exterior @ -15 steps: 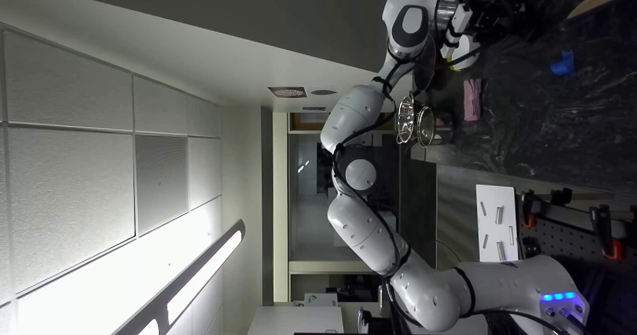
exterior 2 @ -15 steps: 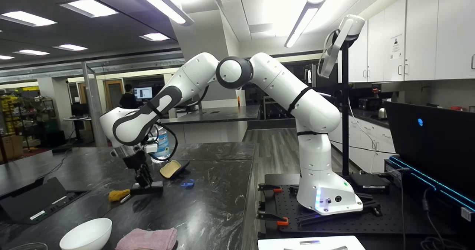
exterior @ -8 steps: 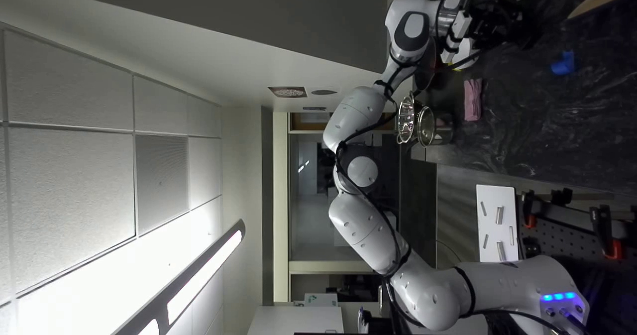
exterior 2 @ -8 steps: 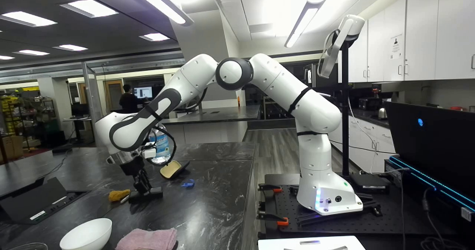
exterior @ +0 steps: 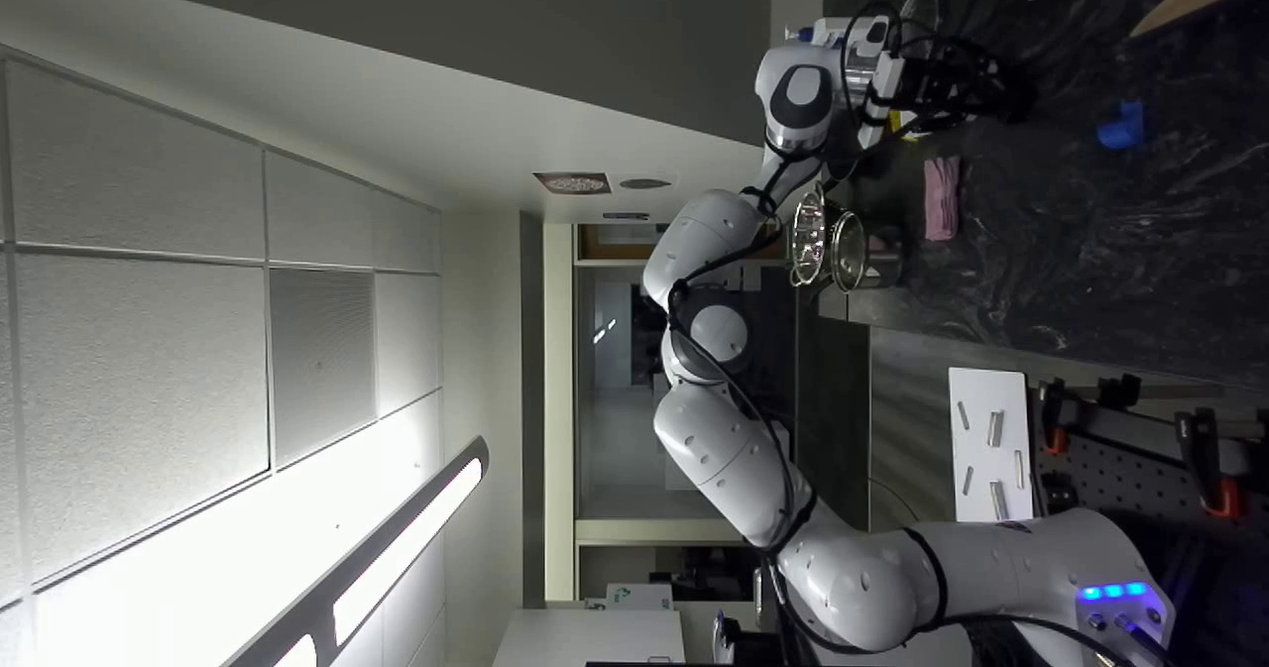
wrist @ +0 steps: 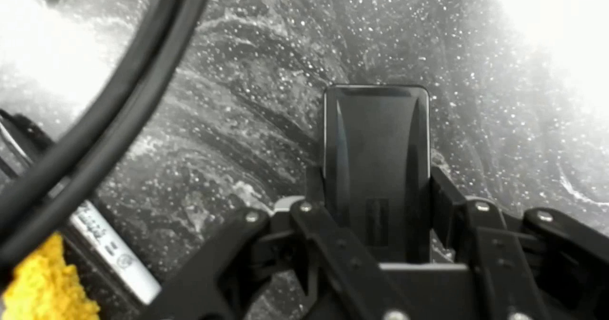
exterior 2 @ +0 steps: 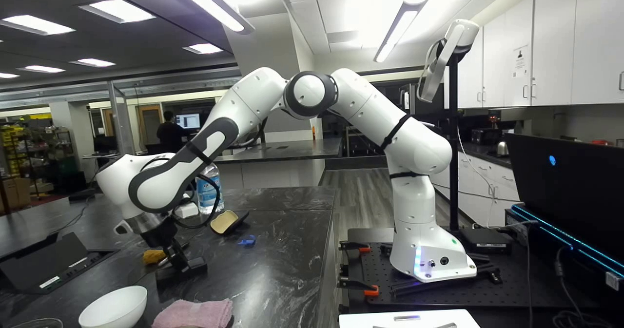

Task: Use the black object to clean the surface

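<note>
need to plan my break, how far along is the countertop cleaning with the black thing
Done: the black object is gripped by the tool.
In hand: probably the wiping step, as the object is low at the dark countertop; contact isn't certain.
Left: likely finishing the wipe and letting go; pale marks show around it, dirt or stone pattern I can't tell.
</note>
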Robot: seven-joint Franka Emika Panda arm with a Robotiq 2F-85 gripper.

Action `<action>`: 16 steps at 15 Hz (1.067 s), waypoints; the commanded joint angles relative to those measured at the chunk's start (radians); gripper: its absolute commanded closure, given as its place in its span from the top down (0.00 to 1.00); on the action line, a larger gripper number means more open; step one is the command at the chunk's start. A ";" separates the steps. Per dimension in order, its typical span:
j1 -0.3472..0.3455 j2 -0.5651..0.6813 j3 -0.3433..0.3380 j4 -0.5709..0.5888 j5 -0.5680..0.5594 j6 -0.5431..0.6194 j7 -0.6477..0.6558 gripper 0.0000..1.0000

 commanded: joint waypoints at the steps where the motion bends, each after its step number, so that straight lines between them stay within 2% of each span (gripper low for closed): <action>1: 0.026 -0.040 0.024 -0.070 -0.036 0.012 -0.051 0.29; 6: 0.046 -0.077 0.069 -0.137 -0.058 0.022 -0.126 0.29; 10: 0.045 -0.077 0.068 -0.136 -0.056 0.009 -0.131 0.29; 11: 0.045 -0.078 0.065 -0.130 -0.048 -0.009 -0.116 0.70; 12: 0.051 -0.075 0.059 -0.117 -0.040 -0.053 -0.092 0.80; 13: 0.051 -0.040 0.066 -0.084 -0.047 -0.016 -0.111 0.62; 16: 0.048 -0.040 0.065 -0.084 -0.047 -0.039 -0.109 0.80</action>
